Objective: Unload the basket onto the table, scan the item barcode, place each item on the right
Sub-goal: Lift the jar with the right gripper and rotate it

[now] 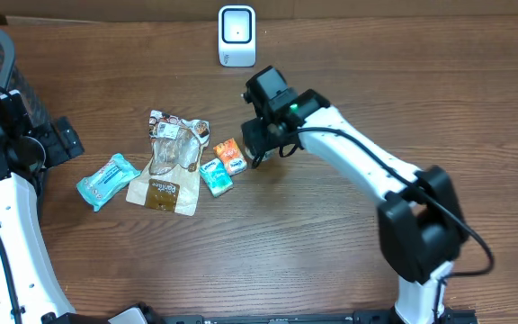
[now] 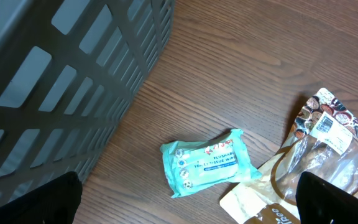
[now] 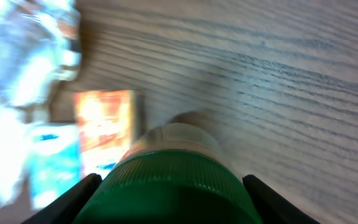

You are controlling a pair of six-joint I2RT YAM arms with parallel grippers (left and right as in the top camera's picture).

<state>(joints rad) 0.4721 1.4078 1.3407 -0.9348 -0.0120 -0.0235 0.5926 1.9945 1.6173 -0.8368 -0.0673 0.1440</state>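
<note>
- Green ribbed item (image 3: 166, 183) filled the bottom of the right wrist view, blurred, with a paler rounded top; I could not tell exactly what it was.
- It sat between the fingers (image 3: 82, 190) of the right gripper (image 1: 261, 148), whose jaws stood partway open, one on each side of it. Whether the pads pressed it or only flanked it, I could not tell.
- From overhead the gripper hid the item; it was low over the table (image 1: 331, 252), just beside the orange packet (image 1: 229, 155), with the teal box (image 1: 215, 176) and the snack bag (image 1: 167, 171) further to the side.
- The scanner (image 1: 236, 36) stood at the far edge of the table, well apart from the gripper.
- The left gripper (image 2: 191, 202) was spread wide and held nothing, parked near the basket (image 2: 73, 81) with the tissue pack (image 2: 207, 162) below it.
- Judged step: taking hold of the item, before any scanning.
- Next move, as I judged it: a firm grip on the ribbed sides, a clean lift off the neighbouring packets, then tipping it over beside the orange packet and letting go. No view showed where the barcode was, so a wrist turn might be needed.
</note>
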